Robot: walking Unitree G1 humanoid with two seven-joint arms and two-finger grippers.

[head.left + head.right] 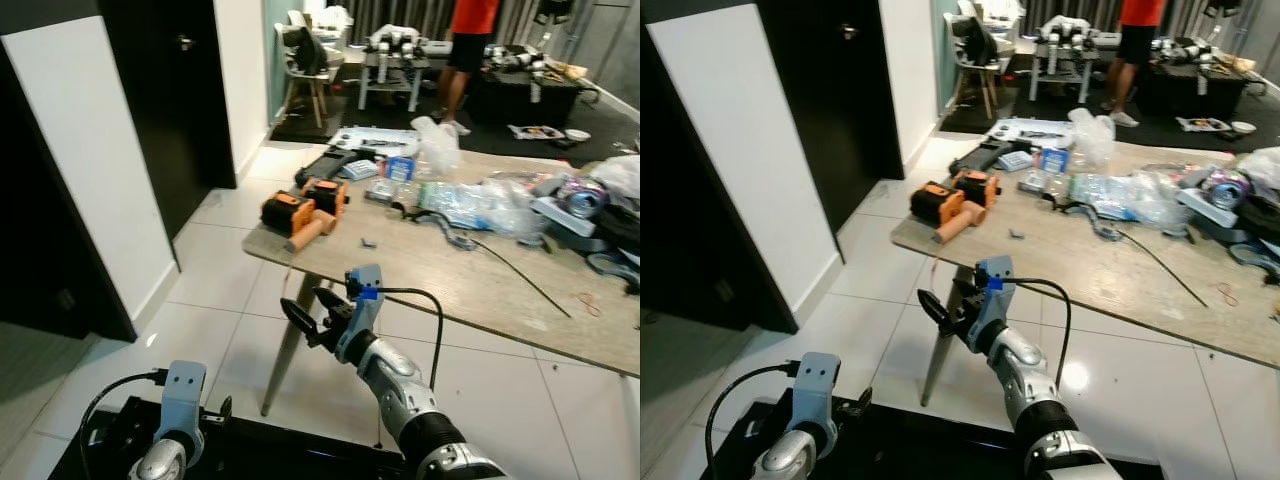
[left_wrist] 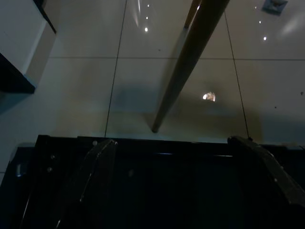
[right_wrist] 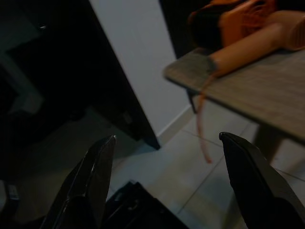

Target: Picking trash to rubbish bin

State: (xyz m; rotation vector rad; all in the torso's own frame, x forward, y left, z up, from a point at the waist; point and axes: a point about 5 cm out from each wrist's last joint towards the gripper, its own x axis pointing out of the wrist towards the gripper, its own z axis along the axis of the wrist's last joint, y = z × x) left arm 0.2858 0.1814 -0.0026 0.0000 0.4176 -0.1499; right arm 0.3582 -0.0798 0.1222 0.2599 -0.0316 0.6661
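Observation:
On the wooden table (image 1: 450,285) lies a litter of clear plastic wrappers (image 1: 480,200), a white plastic bag (image 1: 437,140) and a crushed can (image 1: 583,197). An orange and black hair dryer (image 1: 305,212) rests at the table's near left corner. My right gripper (image 1: 312,310) is raised in front of that corner, above the tabletop's height, open and holding nothing. In the right wrist view the dryer (image 3: 238,28) lies well beyond the fingertips. My left gripper (image 2: 176,181) hangs low over the black base, open, pointing at the floor.
A slanted table leg (image 1: 285,345) stands on the white tiles just ahead. A dark doorway (image 1: 170,100) and a white wall are to the left. At the back are a person in an orange top (image 1: 468,50), a chair (image 1: 305,60) and more tables. A black base (image 1: 250,450) lies at my feet.

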